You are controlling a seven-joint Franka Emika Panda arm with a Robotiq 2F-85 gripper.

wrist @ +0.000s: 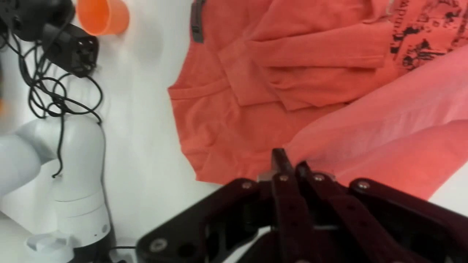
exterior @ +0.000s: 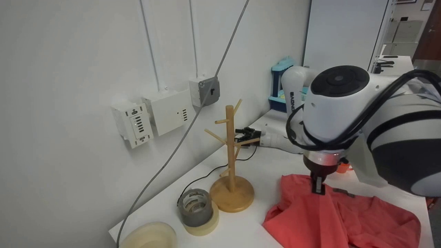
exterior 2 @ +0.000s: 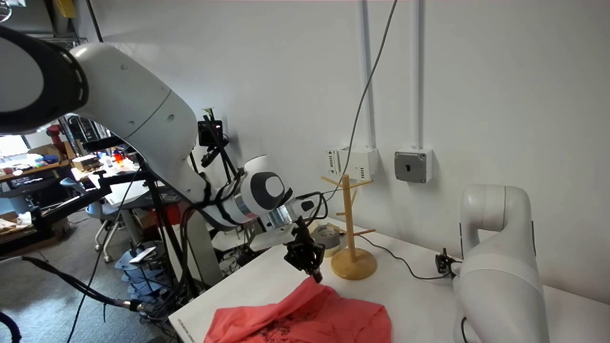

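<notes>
White tabletop (exterior: 248,232) against a pale wall (exterior: 69,69), and our gripper (wrist: 291,160) is closed on a small pinch of the red garment (exterior 2: 324,317) — the rest lies spread on the tabletop, one fold rising to the grip. Our worry: with a bite that thin, a hard tug could slip it free, and swinging toward the wooden peg stand (exterior: 231,151) might topple that.

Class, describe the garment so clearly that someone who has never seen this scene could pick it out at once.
Start at the white table and find the wooden peg stand on it. Near the stand, but apart from it, lies a crumpled coral-red garment, pinched in the black gripper. Its soft cloth and dark print distinguish it from the rigid, plain stand.
</notes>
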